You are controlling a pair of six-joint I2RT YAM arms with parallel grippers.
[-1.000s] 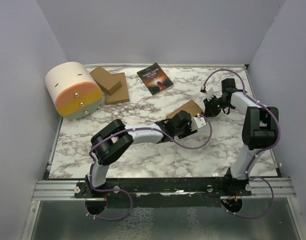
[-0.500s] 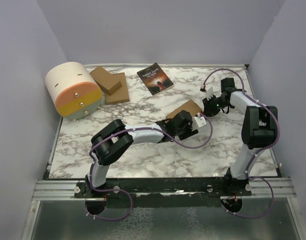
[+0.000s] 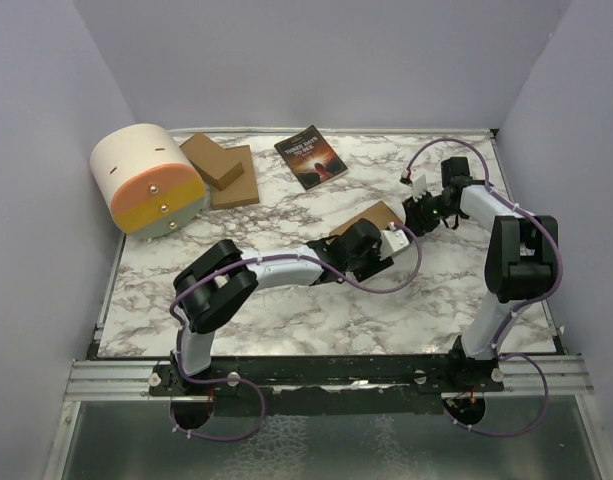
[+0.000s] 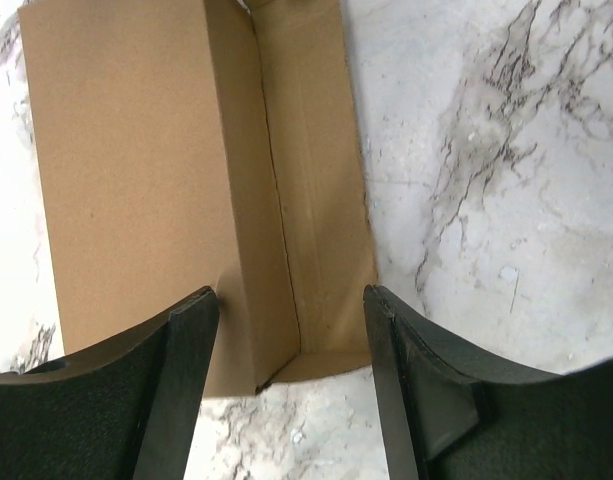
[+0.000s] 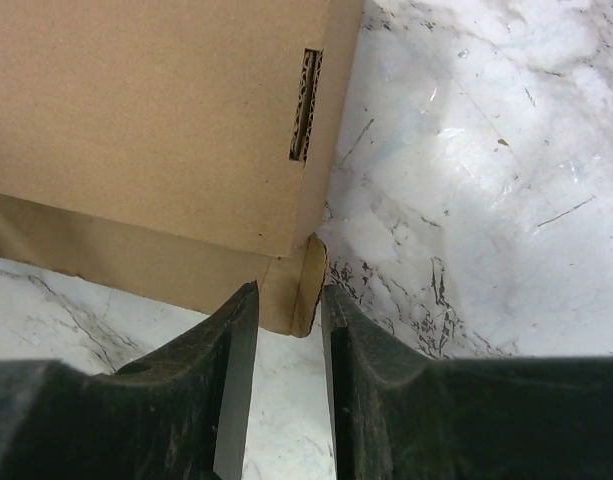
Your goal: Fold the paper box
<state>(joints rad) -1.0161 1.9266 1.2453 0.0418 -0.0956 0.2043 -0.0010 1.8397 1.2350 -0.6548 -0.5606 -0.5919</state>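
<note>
Cardboard of the paper box (image 3: 372, 214) lay partly folded on the counter (image 3: 286, 310), right of centre, between my two arms. I had the left gripper (image 4: 290, 335) spread wide and straddling its near end, clamping nothing that I could make out, probably so I could press the folded-over panel square. The right gripper (image 5: 289, 320) stood narrowly parted at a corner flap on the box's other end, holding nothing, which I judged put it in place to pinch or tuck that flap.

left claw (image 3: 379, 233), right claw (image 3: 418, 216) at paper box (image 3: 370, 214)
</note>
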